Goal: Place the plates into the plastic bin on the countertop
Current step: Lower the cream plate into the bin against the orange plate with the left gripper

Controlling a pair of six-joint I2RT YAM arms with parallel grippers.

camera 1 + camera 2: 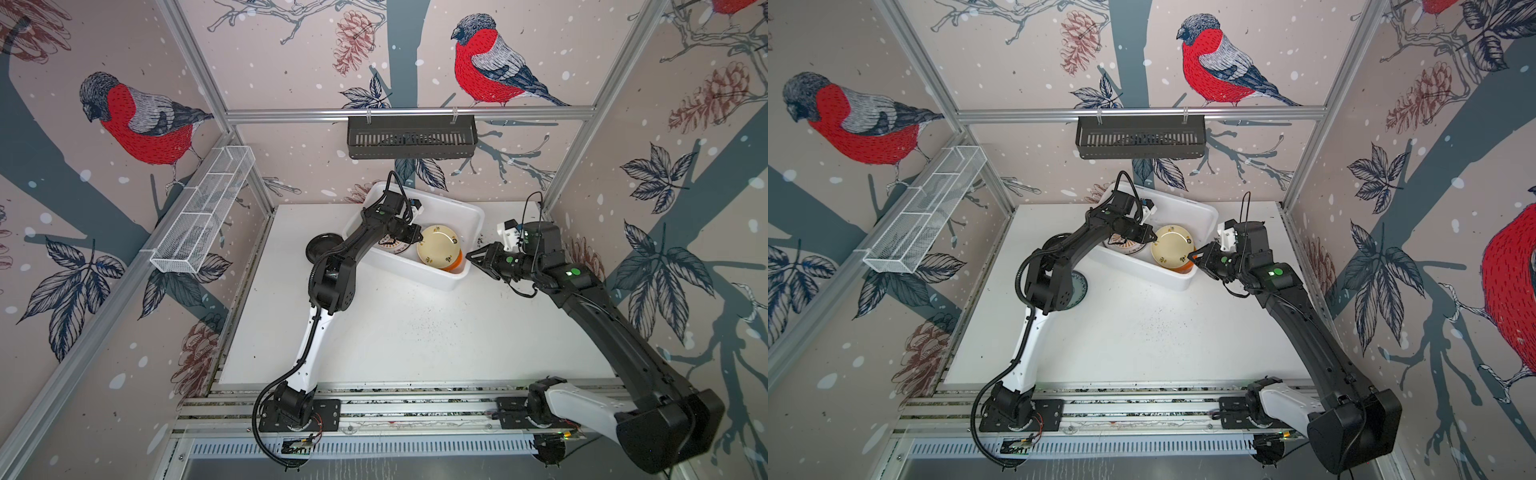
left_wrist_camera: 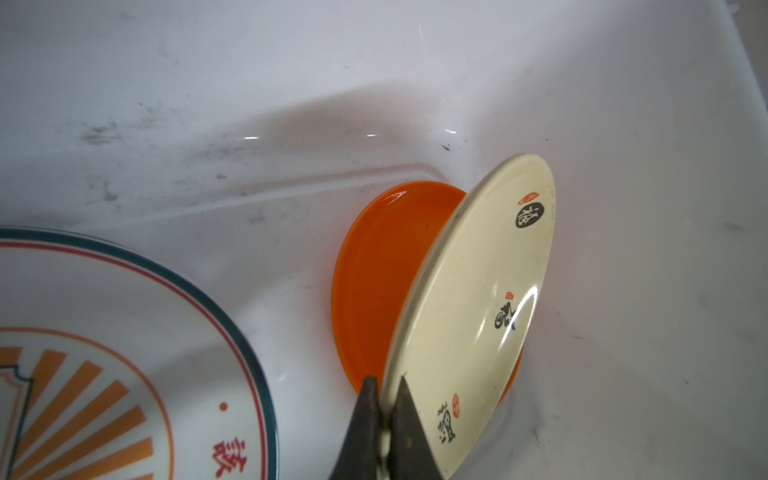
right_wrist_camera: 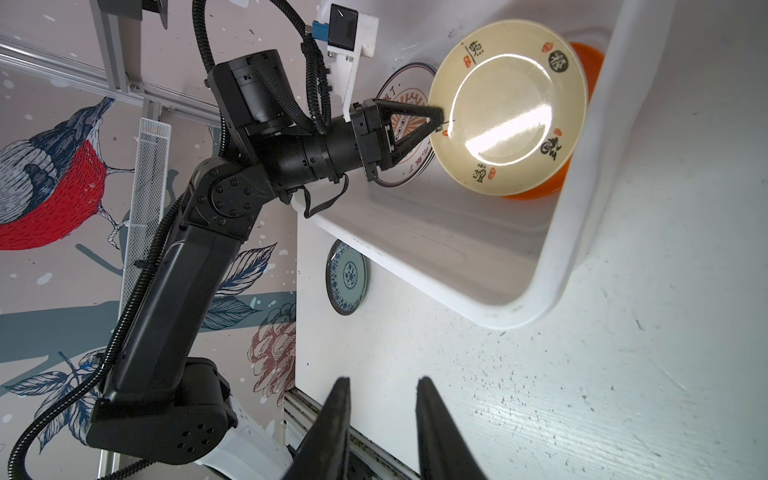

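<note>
The left end effector (image 2: 386, 384) is inside the large white rectangular plastic bin (image 1: 409, 266), its jaws pinching the near rim of the cream round plate (image 2: 478, 311) with black characters. That plate stands tilted out from the fingertips, its far edge towards the bin's end wall. Behind it, the plain orange round plate (image 2: 374, 282) leans in the bin corner. Beside the end effector, the white round plate with orange sunburst rays (image 2: 104, 374) lies flat on the bin floor.

The right end effector (image 3: 384, 384) is outside the bin, near its corner, jaws spread with nothing between them, over the white speckled table (image 1: 415, 332). The teal-patterned round plate (image 3: 347, 276) and the black round plate (image 1: 322, 245) lie on the table beyond the bin's long wall, beside the left arm.
</note>
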